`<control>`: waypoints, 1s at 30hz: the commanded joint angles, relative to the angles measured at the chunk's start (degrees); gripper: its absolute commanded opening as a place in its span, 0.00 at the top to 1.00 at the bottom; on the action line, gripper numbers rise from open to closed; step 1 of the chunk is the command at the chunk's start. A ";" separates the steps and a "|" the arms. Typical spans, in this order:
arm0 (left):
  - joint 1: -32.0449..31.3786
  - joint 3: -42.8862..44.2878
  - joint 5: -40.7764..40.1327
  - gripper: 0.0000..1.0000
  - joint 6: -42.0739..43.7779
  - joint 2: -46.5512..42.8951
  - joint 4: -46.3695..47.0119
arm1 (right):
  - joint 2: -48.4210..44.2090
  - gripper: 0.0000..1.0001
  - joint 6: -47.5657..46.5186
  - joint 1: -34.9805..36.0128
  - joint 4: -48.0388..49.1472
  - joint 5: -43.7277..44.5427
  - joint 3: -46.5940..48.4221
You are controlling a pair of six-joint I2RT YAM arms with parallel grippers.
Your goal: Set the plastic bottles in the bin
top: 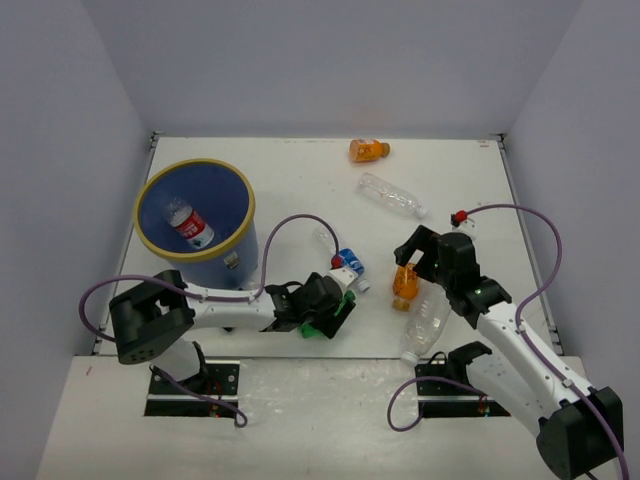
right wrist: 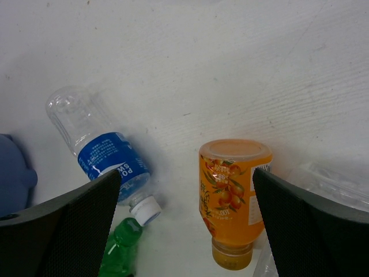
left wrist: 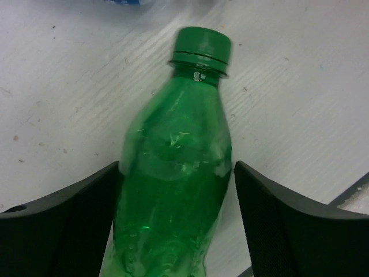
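Note:
A green bottle [left wrist: 173,173] lies on the white table between the fingers of my left gripper [left wrist: 176,167], which is open; the left finger is against it and a small gap shows at the right finger. In the top view this gripper [top: 335,310] is at the near middle over the green bottle [top: 322,322]. My right gripper [top: 408,262] is open and empty, hovering over a stubby orange bottle [right wrist: 233,196] lying cap towards me [top: 405,283]. The blue bin [top: 240,240] with a yellow rim holds a red-labelled bottle [top: 190,226].
A blue-labelled clear bottle [top: 346,264] lies between the grippers. A large clear bottle [top: 425,325] lies by the orange one. A second orange bottle [top: 368,150] and a clear bottle [top: 392,195] lie at the back.

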 commanded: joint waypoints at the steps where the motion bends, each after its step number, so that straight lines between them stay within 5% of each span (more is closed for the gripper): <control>1: -0.30 -0.32 0.48 0.52 -2.09 -2.60 3.21 | -0.84 0.01 0.49 -0.14 -0.06 1.96 2.68; 9: -0.30 3.86 -8.06 0.88 0.12 -15.23 0.07 | -2.62 0.01 -1.77 -0.12 -1.08 0.99 5.59; 20: 1.61 20.58 -37.53 0.87 2.98 -24.47 -7.83 | -4.26 0.01 -4.34 -0.12 -0.63 -2.38 7.51; 26: 14.29 22.36 -45.38 0.81 4.16 -33.69 -8.04 | -4.29 0.01 -4.34 -0.12 -0.40 -2.35 6.37; 30: 19.96 20.67 -60.48 0.73 4.68 -38.19 -8.51 | -4.15 0.01 -4.19 -0.12 0.08 -2.41 5.95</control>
